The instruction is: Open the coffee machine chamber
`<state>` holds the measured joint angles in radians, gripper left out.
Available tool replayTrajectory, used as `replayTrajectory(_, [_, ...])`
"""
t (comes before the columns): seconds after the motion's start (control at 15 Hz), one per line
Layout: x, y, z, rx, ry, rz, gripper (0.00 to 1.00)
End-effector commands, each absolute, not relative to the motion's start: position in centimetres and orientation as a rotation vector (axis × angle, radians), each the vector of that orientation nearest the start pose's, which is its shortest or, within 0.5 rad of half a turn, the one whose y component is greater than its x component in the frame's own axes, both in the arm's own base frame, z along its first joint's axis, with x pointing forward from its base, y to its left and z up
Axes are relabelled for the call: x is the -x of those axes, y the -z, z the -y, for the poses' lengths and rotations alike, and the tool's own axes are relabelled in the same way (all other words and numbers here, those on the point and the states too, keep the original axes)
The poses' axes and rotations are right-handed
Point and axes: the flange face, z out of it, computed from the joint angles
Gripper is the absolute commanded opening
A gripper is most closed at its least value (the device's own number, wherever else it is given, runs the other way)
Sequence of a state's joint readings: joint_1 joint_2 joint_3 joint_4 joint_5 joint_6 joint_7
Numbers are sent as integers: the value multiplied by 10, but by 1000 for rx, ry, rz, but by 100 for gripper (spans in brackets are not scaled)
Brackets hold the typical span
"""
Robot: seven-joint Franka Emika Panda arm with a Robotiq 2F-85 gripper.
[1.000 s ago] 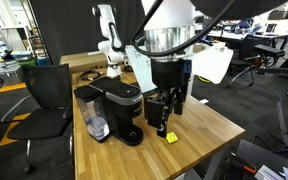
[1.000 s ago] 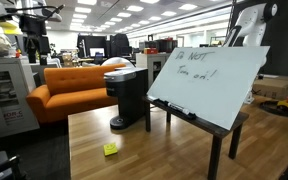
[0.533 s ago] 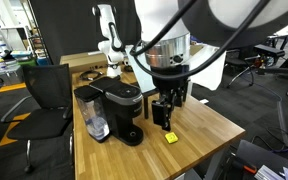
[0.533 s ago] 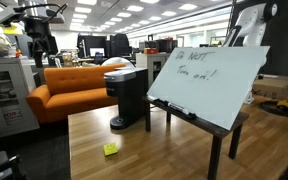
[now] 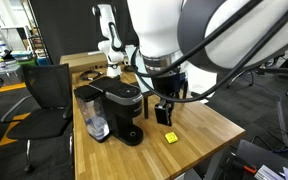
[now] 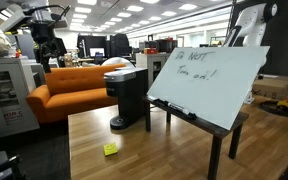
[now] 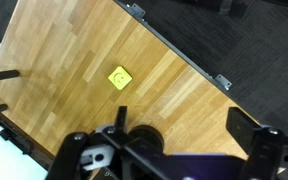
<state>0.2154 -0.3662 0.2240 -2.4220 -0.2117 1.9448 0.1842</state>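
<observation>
The black coffee machine stands on the wooden table with its clear water tank at its side. It also shows in an exterior view at the table's far end. Its rounded chamber lid is down and closed. My gripper hangs in the air beside the machine and touches nothing. In the wrist view my gripper is open and empty, high above the tabletop, and the machine is partly in that view.
A small yellow object lies on the table, also seen in the wrist view and in an exterior view. A tilted whiteboard stands on the table. An office chair stands beside it.
The arm has swung across the view and now fills more of one exterior view. The gripper has shifted slightly and stayed open. The coffee machine has not changed.
</observation>
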Motion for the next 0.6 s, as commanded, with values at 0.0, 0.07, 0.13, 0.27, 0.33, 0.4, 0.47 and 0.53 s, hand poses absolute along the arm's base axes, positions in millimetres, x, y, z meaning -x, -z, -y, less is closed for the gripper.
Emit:
replayTrajectory(0.0, [-393, -421, -163, 3406, -14, 669, 100])
replayTrajectory(0.07, [-395, -417, -162, 3406, -9, 696, 100])
replayTrajectory(0.13, [-398, -412, -162, 3406, -3, 728, 100])
replayTrajectory(0.27, [-401, -404, -160, 3405, 5, 801, 100])
replayTrajectory(0.33, [-403, -401, -159, 3406, 21, 845, 100])
replayTrajectory(0.4, [-404, -398, -159, 3406, 28, 884, 100])
replayTrajectory(0.47, [-406, -396, -158, 3406, 39, 930, 100])
replayTrajectory(0.53, [-407, -394, -157, 3407, 54, 975, 100])
